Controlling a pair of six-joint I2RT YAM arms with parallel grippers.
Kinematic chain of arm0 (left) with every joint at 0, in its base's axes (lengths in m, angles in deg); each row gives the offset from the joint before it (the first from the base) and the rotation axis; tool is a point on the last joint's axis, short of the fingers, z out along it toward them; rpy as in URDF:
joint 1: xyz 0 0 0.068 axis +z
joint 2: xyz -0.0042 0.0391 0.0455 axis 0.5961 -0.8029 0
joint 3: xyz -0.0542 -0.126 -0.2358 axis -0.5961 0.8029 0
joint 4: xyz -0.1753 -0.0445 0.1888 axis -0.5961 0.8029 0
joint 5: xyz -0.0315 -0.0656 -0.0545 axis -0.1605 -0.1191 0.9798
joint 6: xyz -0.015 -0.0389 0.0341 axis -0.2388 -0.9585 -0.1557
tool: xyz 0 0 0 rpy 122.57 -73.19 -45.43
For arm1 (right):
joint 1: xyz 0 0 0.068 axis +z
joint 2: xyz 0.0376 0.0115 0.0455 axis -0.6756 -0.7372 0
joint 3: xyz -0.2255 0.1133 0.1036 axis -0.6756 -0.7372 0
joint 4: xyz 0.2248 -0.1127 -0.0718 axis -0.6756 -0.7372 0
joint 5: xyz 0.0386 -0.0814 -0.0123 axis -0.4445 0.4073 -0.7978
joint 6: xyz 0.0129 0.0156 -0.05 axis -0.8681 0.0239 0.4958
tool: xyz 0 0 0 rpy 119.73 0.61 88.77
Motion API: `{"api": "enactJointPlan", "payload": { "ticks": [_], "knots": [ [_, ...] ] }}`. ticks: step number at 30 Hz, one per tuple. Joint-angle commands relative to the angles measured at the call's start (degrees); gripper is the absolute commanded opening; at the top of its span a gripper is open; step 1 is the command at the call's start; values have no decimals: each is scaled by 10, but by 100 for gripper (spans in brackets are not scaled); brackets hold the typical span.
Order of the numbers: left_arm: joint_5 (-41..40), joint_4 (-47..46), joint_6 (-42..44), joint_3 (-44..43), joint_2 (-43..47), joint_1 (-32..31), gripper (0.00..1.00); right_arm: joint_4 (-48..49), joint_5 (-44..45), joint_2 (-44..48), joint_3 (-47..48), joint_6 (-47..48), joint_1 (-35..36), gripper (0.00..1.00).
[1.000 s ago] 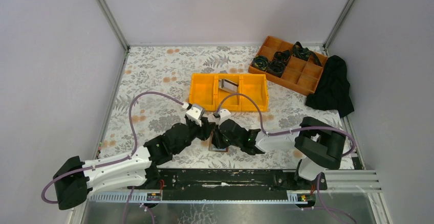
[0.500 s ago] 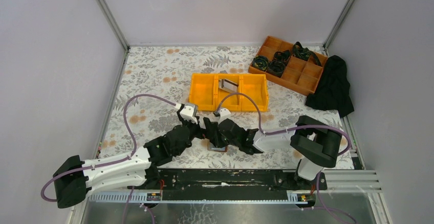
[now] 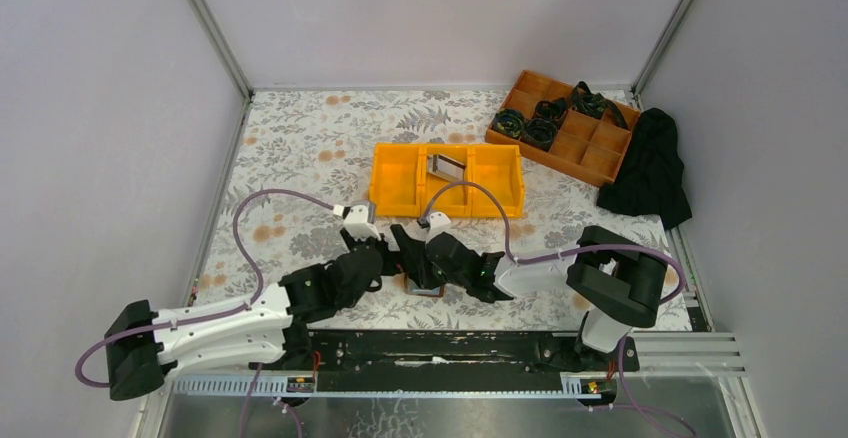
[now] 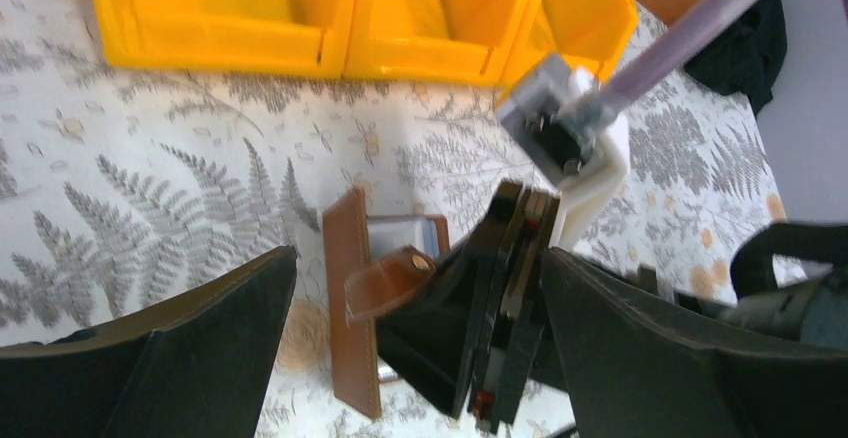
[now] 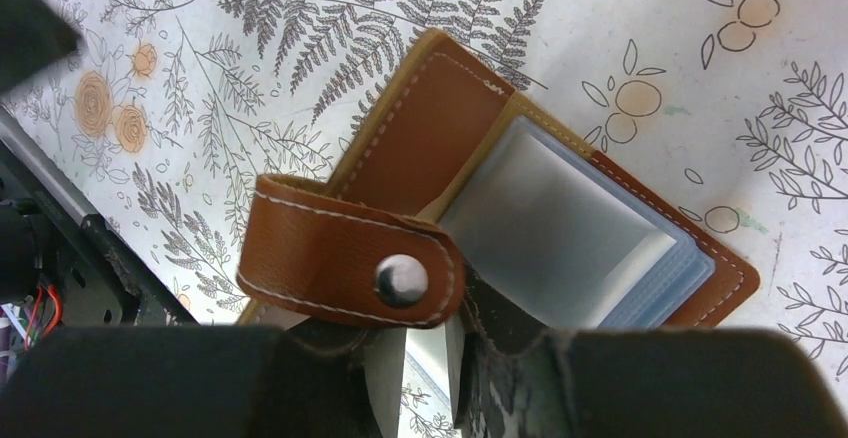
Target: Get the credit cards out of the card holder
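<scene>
Right tool [image 5: 425, 346] clamped on card holder [image 5: 420, 138] edge to pin it open on counter [image 5: 650, 38]. Left tool [image 4: 415, 258] jaws apart, empty, holder just ahead

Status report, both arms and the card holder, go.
Left gripper wide open, empty. Right gripper pinching card holder at snap strap. Credit cards in clear sleeves, not out. Strap crowds sleeves.

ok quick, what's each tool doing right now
left tool: open, holding nothing
right tool: closed on the brown leather card holder
</scene>
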Motion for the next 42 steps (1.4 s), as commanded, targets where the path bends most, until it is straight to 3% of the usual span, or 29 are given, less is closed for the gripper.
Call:
{"api": "enactJointPlan", "payload": {
  "ticks": [1, 4, 12, 23, 30, 38, 42],
  "knots": [
    [-9, 146, -151, -3, 31, -21, 100, 7, 20, -7, 14, -4, 3, 27],
    [-27, 144, -153, 8, 62, -20, 90, 3, 25, -5, 14, -7, 3, 28],
    [-26, 222, -174, -25, 36, -19, 83, -3, 30, -3, 18, -14, 2, 30],
    [25, 209, -148, -20, 11, 33, 78, 1, 31, 22, -1, -20, 2, 31],
    [113, 125, -133, 7, -45, 34, 78, 0, 30, 27, -8, -18, 1, 31],
    [97, 155, -118, -7, -68, 44, 78, 5, 31, 31, -18, -21, 1, 31],
    [115, 138, -116, -4, -22, 46, 76, 6, 35, 37, -23, -22, 0, 31]
  ]
}}
